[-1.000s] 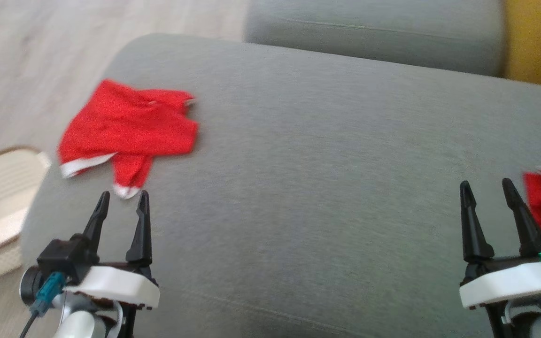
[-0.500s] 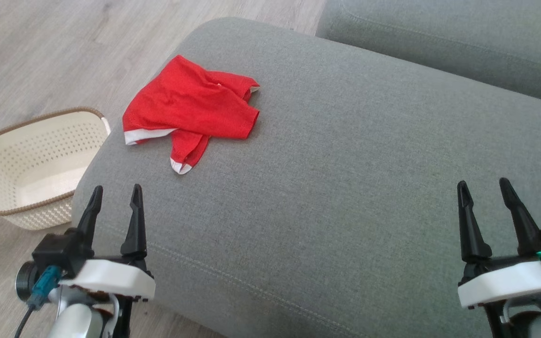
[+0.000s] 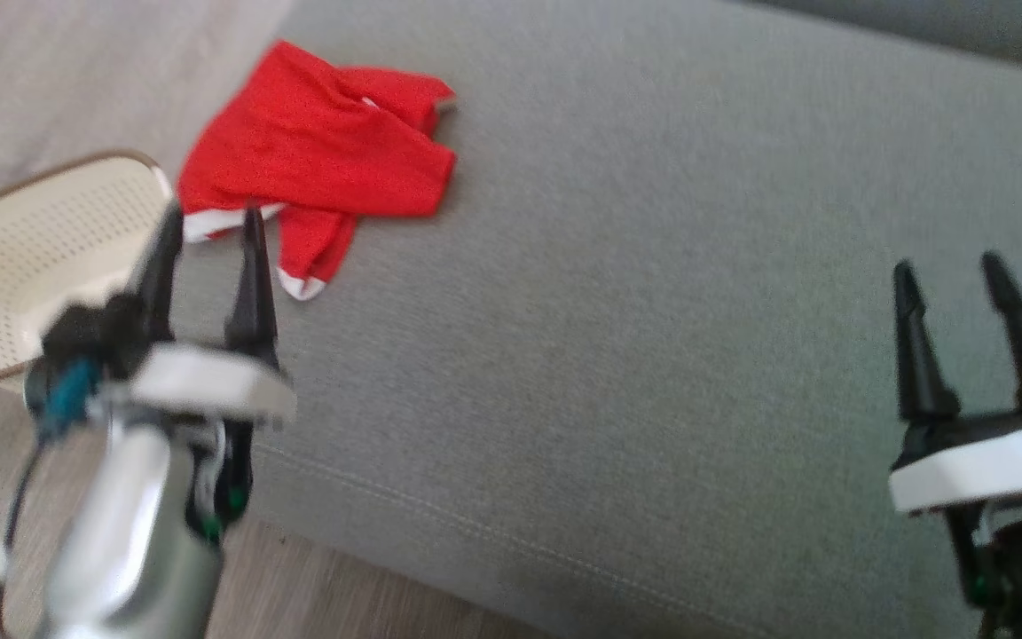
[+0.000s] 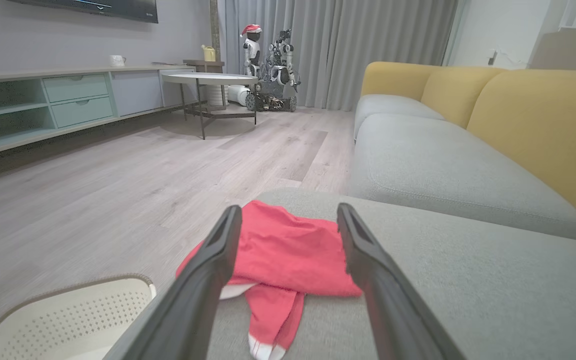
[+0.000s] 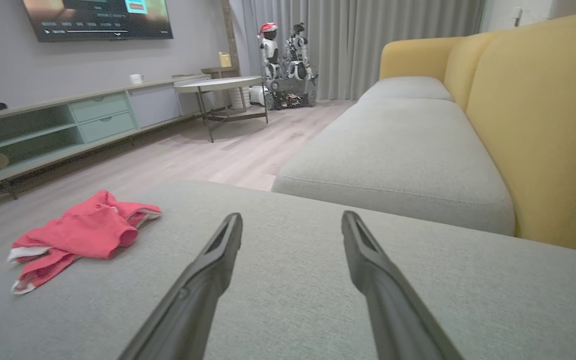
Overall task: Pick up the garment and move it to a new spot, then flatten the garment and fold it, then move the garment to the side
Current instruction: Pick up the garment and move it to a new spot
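Note:
The garment (image 3: 316, 160) is a red piece with white trim, lying crumpled near the far left corner of the grey sofa cushion (image 3: 653, 293). It also shows in the left wrist view as the garment (image 4: 288, 255) and in the right wrist view as the garment (image 5: 75, 232). My left gripper (image 3: 208, 220) is open, raised just short of the garment's near white hem, nothing between its fingers. In its own view the left gripper (image 4: 288, 215) frames the garment. My right gripper (image 3: 950, 271) is open and empty over the cushion's right side, far from the cloth; the right gripper (image 5: 290, 217) points over bare cushion.
A cream perforated basket (image 3: 23, 248) stands on the wood floor left of the cushion, also seen as the basket (image 4: 68, 315). A second grey seat (image 4: 443, 165) and yellow backrests (image 4: 538, 130) lie beyond. A round table (image 4: 210, 80) and another robot (image 4: 268, 70) stand far off.
The head camera has shifted, so the whole picture moved. My left gripper has risen and reached forward toward the garment's near hem. The garment lies as before.

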Tool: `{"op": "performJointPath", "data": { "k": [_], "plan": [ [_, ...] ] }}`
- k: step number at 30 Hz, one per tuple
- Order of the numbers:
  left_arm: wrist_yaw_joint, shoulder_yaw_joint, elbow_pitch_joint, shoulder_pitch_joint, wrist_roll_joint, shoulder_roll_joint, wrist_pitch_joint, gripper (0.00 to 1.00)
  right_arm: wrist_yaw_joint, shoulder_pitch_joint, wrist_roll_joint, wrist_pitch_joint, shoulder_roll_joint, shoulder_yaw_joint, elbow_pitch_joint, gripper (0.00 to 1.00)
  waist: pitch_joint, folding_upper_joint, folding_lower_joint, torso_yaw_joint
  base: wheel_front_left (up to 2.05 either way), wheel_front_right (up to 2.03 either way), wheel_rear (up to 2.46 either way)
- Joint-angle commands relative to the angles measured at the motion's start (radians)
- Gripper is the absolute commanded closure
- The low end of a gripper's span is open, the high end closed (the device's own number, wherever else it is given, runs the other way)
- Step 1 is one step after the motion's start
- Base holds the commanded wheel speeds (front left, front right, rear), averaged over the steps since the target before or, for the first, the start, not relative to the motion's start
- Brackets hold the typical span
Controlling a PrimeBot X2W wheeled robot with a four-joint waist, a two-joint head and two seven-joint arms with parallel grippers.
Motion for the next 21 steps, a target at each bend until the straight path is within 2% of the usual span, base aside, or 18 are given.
{"op": "performJointPath", "data": {
  "k": [1, 7, 11, 12, 16, 21],
  "plan": [
    [-0.008, 0.047, -0.006, -0.083, 0.003, 0.014, -0.012, 0.00, 0.007, -0.043, -0.006, 0.009, -0.024, 0.018, -0.047, 0.00, 0.075, 0.0000, 0.0000, -0.044, 0.00, 0.00, 0.00],
    [-0.080, 0.047, 0.240, -0.302, -0.013, -0.013, -0.012, 0.00, 0.007, -0.090, -0.012, 0.037, -0.046, -0.001, -0.089, 0.00, 0.185, 0.0000, 0.0000, -0.096, 0.00, 0.00, 0.00],
    [-0.139, 0.032, 0.460, -0.438, -0.025, -0.024, -0.009, 0.00, 0.007, -0.107, -0.010, 0.044, -0.054, -0.005, -0.099, 0.00, 0.227, 0.0000, 0.0000, -0.118, 0.00, 0.00, 0.00],
    [-0.163, 0.021, 0.566, -0.501, -0.029, -0.029, 0.000, 0.00, 0.007, -0.117, -0.008, 0.045, -0.058, -0.004, -0.101, 0.00, 0.241, 0.0000, 0.0000, -0.127, 0.00, 0.00, 0.00],
    [-0.197, 0.000, 0.750, -0.608, -0.045, -0.045, 0.033, 0.00, 0.007, -0.133, -0.005, 0.044, -0.062, -0.001, -0.101, 0.00, 0.261, 0.0000, 0.0000, -0.140, 0.00, 0.00, 0.00],
    [-0.218, -0.025, 0.924, -0.691, -0.071, -0.060, 0.106, 0.00, 0.007, -0.144, 0.000, 0.042, -0.064, -0.002, -0.098, 0.00, 0.273, 0.0000, 0.0000, -0.152, 0.00, 0.00, 0.00]
  ]
}}
